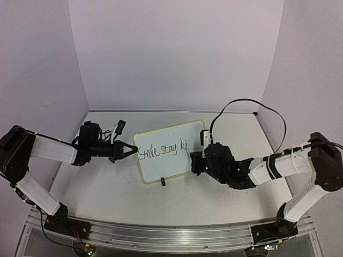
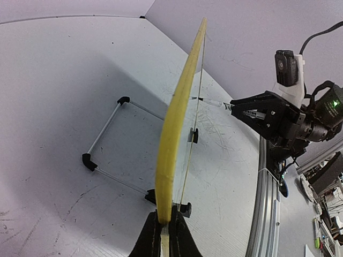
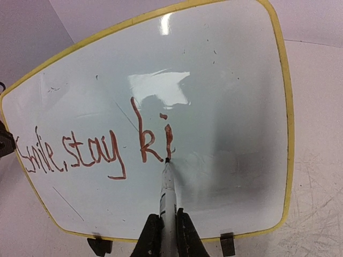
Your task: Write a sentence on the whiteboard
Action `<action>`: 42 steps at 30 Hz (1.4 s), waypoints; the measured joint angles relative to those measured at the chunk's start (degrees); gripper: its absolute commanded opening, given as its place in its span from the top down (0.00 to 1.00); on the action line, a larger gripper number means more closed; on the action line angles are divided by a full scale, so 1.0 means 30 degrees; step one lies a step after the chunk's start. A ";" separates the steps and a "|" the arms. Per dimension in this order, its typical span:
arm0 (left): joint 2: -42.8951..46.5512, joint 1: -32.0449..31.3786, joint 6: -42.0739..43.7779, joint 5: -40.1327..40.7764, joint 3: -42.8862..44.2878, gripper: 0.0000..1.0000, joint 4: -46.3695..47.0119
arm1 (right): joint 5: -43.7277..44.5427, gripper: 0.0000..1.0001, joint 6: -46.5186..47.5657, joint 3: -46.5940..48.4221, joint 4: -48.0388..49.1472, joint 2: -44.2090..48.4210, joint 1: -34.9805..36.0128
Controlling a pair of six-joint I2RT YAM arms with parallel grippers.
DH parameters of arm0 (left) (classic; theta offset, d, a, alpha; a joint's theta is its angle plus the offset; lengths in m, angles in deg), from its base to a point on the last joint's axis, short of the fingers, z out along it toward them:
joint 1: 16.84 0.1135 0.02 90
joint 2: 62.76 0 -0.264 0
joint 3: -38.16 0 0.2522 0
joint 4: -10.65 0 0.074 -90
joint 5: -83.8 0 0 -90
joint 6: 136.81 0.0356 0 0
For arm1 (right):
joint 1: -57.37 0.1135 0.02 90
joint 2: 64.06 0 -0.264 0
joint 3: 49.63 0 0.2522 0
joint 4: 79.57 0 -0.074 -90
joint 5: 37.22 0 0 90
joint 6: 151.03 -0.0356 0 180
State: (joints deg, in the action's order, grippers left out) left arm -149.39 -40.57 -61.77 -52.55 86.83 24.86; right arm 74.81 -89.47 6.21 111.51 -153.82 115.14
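The whiteboard [image 1: 177, 163] stands tilted on the table's middle, and in the left wrist view it is edge-on, showing its yellow rim [image 2: 174, 123]. My left gripper [image 1: 131, 151] is shut on the board's left edge [image 2: 165, 227]. The sentence [image 1: 162, 150] reads "Smile, stay ki" in red handwriting [image 3: 91, 152]. My right gripper [image 3: 168, 230] is shut on a white marker [image 3: 168, 193]. Its tip touches the board at the foot of the "i". From above, the right gripper [image 1: 194, 163] sits at the board's [image 3: 230, 80] lower right.
A thin wire stand with black corner caps [image 2: 107, 126] props the board from behind. Black clip feet [image 1: 163, 182] hold its lower edge. An aluminium rail [image 1: 161, 235] runs along the near table edge. A black cable [image 1: 252, 103] loops above the right arm.
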 measured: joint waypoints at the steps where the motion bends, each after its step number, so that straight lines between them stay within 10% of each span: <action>1: 0.0000 0.0000 0.0000 0.0000 0.0000 1.00 0.0000 | -0.0068 1.00 0.0052 -0.0075 0.0001 0.0224 0.0000; 42: 0.0087 -0.0007 0.0012 0.0007 0.0000 1.00 -0.0168 | 0.0182 1.00 0.1311 0.0235 0.0702 0.0040 -0.0736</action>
State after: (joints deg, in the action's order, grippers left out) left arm -149.13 -40.59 -61.73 -52.52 86.83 24.36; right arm 75.36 -85.54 6.92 113.62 -153.70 112.94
